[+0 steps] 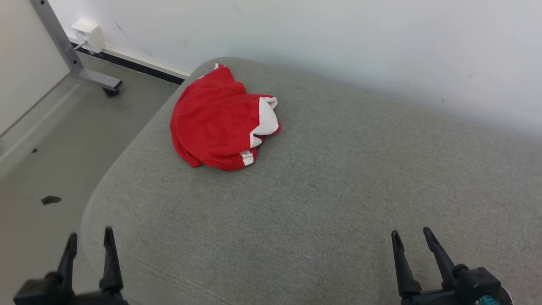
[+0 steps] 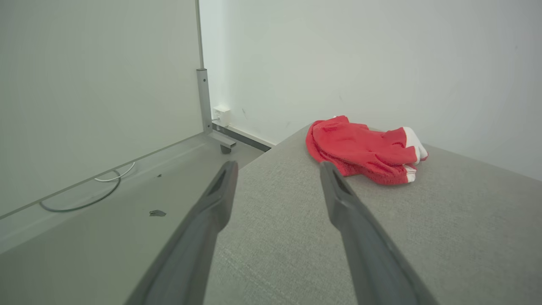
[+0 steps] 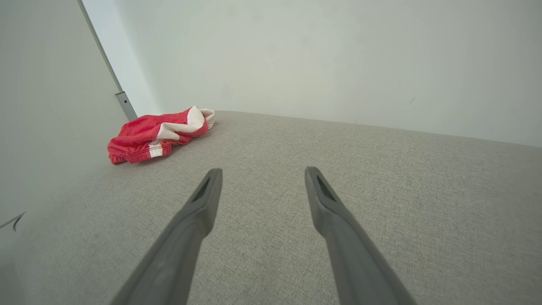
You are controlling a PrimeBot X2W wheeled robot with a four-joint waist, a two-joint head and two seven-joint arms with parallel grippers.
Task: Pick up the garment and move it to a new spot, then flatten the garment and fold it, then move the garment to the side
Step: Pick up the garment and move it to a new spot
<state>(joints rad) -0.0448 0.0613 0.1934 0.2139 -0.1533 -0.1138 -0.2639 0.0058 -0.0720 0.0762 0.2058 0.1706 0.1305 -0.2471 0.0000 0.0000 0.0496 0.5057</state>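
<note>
Red garment (image 1: 216, 120) w/ white, poss. striped, trim.

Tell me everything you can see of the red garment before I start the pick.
The garment is red, soft-looking fabric with white panels and a white band at a gathered edge. It lies crumpled in a loose heap, not flattened, near the far left corner of the grey cushion, touching only that. The left tool and right tool are open and well short of it.
</note>
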